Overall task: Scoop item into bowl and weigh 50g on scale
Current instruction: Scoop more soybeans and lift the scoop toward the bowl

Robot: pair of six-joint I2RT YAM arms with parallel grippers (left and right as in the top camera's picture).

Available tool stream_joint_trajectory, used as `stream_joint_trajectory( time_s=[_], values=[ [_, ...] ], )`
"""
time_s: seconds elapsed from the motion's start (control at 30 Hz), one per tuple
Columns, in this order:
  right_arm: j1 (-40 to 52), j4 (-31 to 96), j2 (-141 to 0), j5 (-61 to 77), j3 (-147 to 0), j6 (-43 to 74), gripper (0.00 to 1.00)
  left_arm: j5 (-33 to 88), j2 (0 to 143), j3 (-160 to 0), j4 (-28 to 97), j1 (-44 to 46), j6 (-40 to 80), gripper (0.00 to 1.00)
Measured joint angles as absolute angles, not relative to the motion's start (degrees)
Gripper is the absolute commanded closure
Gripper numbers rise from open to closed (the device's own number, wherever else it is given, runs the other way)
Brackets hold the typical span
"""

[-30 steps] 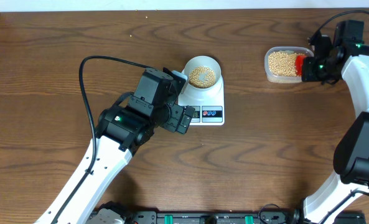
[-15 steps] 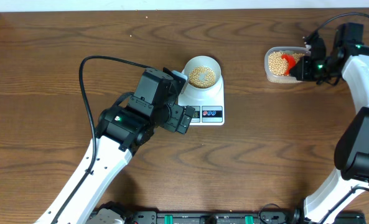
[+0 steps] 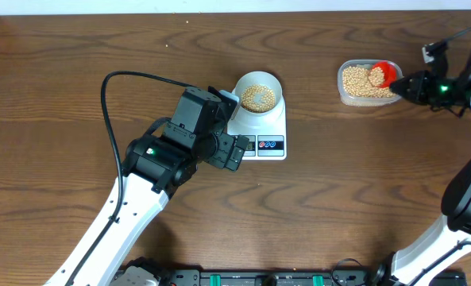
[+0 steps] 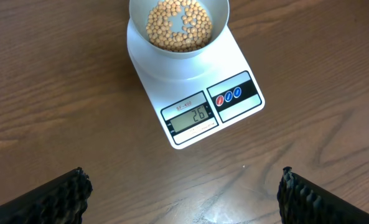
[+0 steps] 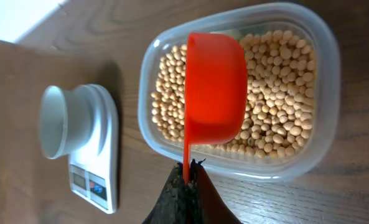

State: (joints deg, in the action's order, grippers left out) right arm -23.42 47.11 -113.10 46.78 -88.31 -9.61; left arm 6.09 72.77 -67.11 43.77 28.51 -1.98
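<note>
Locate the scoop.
Overhead view, far right: the scoop is over the right end of the tub, its handle held by the right gripper.

**Robot test bench, laboratory setting**

Type of place: a robotics lab workstation.

Evidence:
- A wood-grain table with two white-and-black robot arms, the left arm and the right arm, both rising from its near edge.
- A black cable looping in the open above the left arm.
- A black mounting rail with green fittings along the table's near edge.
- A fixed camera looking straight down, plus one on each wrist.
- A few household goods on the table: a kitchen scale, a white bowl of beans, a clear plastic tub and a red scoop.
</note>
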Motion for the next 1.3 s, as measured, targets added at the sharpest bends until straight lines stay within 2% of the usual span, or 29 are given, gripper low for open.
stream_joint_trajectory(
  time_s=[0.23,0.53,0.9,1.3],
  values=[
    [-26.22,47.09,-113.1,54.65,-87.57,-9.58,0.99,6.09,72.77,-67.11,43.77,28.51,-2.0,0.02],
    [-24.25,46.81,-113.1,63.79,-87.57,-9.91,0.99,6.09,72.77,-67.11,43.77,28.51,-1.98,0.02],
    [-15.35,42.57,-113.1,68.2,-87.53,-7.9,0.99,6.09,72.77,-67.11,43.77,28.51,-1.98,0.02],
    [-1.91,40.07,-113.1,65.54,-87.53,-3.92,0.99,6.09,72.77,-67.11,43.77,28.51,-2.0,0.02]
  ],
)
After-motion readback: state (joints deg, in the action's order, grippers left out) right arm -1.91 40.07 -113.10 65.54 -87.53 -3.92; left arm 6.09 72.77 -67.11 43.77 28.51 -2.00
